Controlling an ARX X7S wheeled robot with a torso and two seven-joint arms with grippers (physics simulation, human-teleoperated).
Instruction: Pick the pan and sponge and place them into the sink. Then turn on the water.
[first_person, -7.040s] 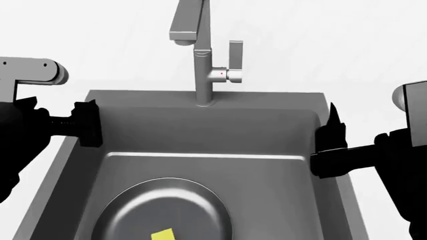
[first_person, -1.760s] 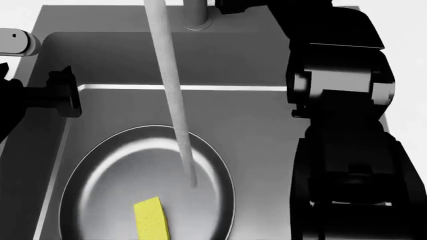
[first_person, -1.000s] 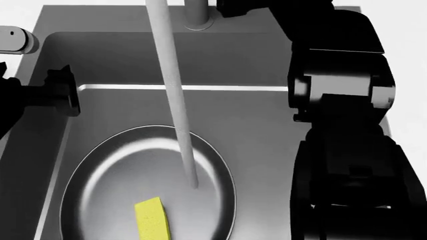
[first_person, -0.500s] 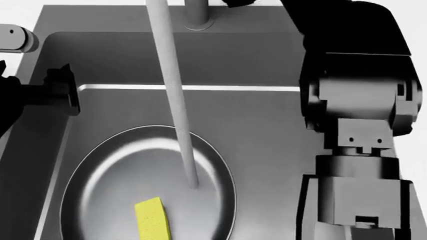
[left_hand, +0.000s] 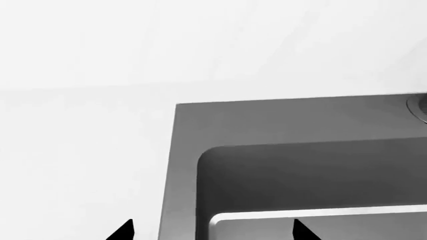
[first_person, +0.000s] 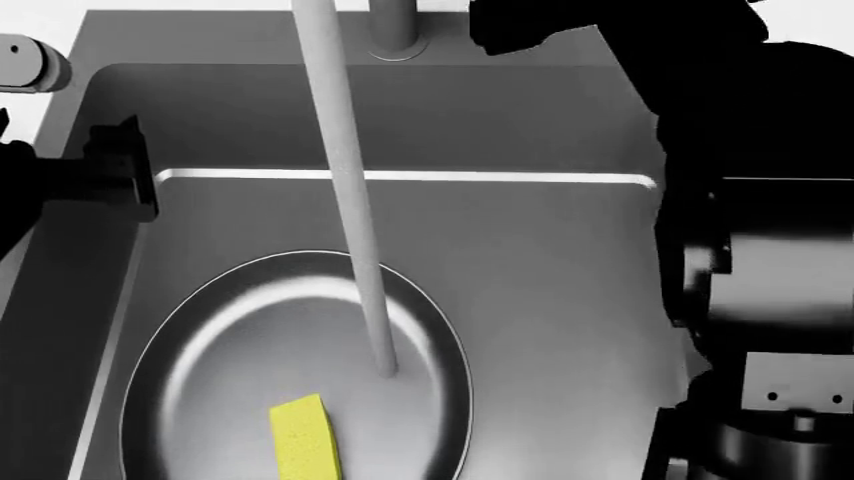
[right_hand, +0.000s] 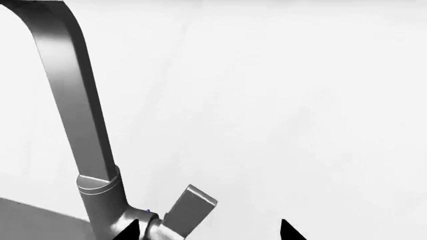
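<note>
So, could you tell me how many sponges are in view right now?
1: the sponge lies inside the pan, near its front edge. The right arm may hide others.

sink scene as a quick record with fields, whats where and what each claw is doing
pan: lying in the sink
sponge: yellow, resting in the pan
water: stream falling from the faucet into the pan
lever: tilted, beside the faucet column
left claw: open, empty, over the sink's left rim
right claw: open, empty, tips near the lever, not gripping it
</note>
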